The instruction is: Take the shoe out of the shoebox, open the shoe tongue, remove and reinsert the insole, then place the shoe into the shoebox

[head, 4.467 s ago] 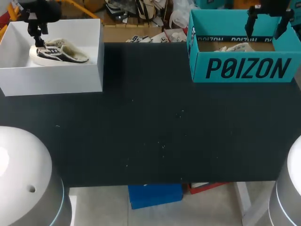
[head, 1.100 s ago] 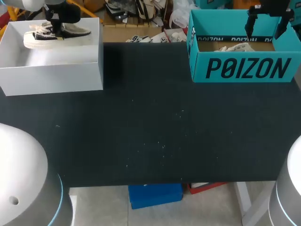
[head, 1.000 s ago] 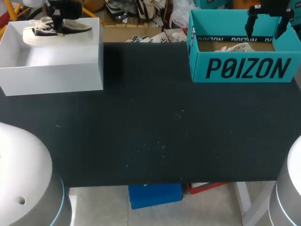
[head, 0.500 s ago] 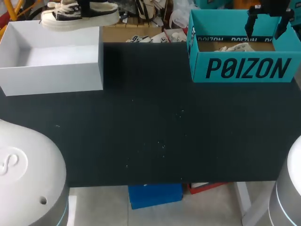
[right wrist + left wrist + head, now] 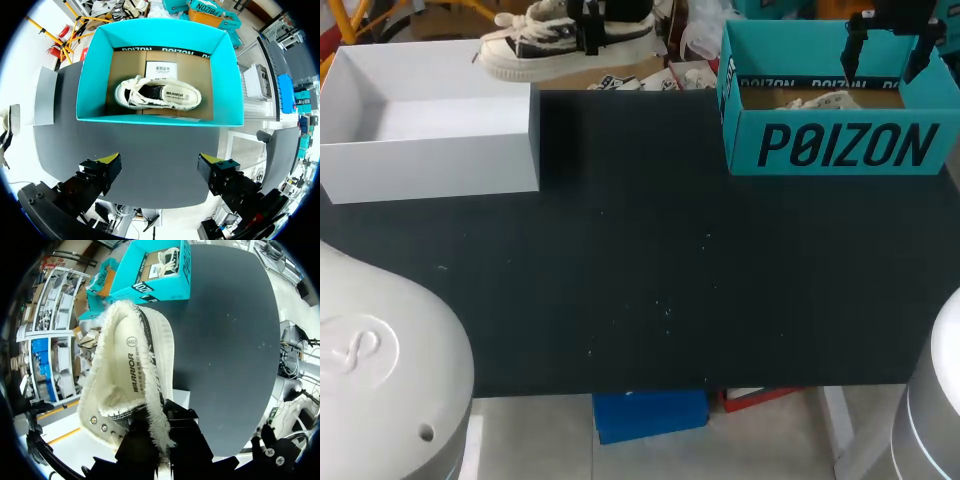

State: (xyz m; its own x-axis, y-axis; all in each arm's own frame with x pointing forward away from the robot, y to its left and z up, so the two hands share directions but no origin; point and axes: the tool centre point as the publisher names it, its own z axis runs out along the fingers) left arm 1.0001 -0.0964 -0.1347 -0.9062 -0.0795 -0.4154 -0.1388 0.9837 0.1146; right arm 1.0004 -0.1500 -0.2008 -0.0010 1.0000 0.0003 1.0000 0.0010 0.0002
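Left gripper (image 5: pixel 588 28) clamped the shoe (image 5: pixel 530 48) at upper centre, clear of the white shoebox (image 5: pixel 430 170), likely for handling. Right gripper (image 5: pixel 886 55) hung open, upper right.

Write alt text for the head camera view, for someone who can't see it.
The left gripper holds a black-and-cream shoe in the air beyond the far right corner of an empty white shoebox. Across the dark table, the right gripper hangs open above a teal shoebox with a second shoe inside.
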